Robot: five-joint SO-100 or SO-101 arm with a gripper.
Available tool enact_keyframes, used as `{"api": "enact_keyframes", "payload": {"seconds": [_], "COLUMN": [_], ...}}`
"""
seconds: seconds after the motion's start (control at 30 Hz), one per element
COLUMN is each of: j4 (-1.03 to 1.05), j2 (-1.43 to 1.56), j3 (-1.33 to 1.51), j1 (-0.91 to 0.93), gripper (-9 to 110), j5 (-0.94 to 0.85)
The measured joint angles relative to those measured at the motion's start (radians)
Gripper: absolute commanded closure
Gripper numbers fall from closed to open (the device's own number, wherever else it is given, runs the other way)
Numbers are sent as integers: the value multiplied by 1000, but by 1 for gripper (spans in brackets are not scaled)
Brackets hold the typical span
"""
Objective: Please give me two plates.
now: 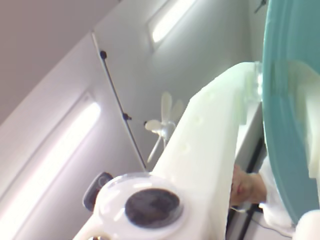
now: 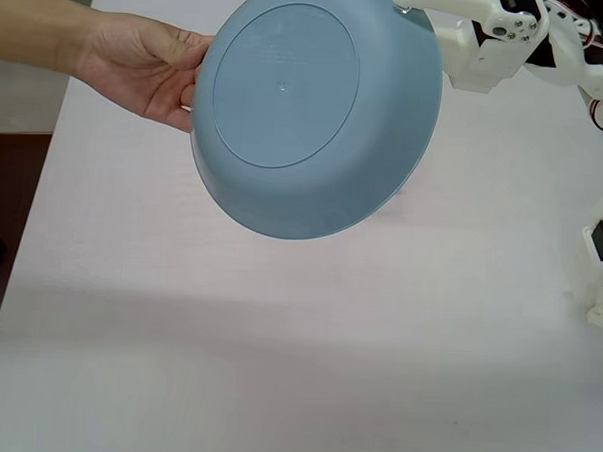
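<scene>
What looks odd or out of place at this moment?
The round light blue plastic plate is off the table, tilted with its underside to the fixed view, held between the gripper at its upper right rim and a person's hand at its left. The wrist view looks up at ceiling lights. Nothing looks damaged.

1. My blue plate (image 2: 311, 116) is up off the table, tilted with its round underside facing the fixed camera.
2. In my wrist view its teal rim (image 1: 285, 110) fills the right edge.
3. No orange plate shows.
</scene>
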Motion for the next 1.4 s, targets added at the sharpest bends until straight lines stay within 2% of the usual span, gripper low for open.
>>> {"api": "enact_keyframes", "payload": {"seconds": [0.13, 0.27, 0.33, 0.57, 0.7, 0.83, 0.9, 1.03, 1.1, 1.2, 1.4], "j4": [-9, 23, 63, 304, 440, 492, 497, 518, 529, 551, 572], "j2": [0, 0, 0, 21, 84, 167, 219, 307, 321, 322, 216], "j3": [3, 3, 3, 3, 23, 109, 181, 299, 321, 325, 325], "j1": [0, 9, 23, 109, 164, 204, 225, 310, 342, 407, 538], "gripper": [100, 75, 68, 64, 65, 70, 76, 96, 101, 101, 91], "j5": [-14, -44, -61, -69, -46, -43, -44, -72, -104, -155, -224]}}
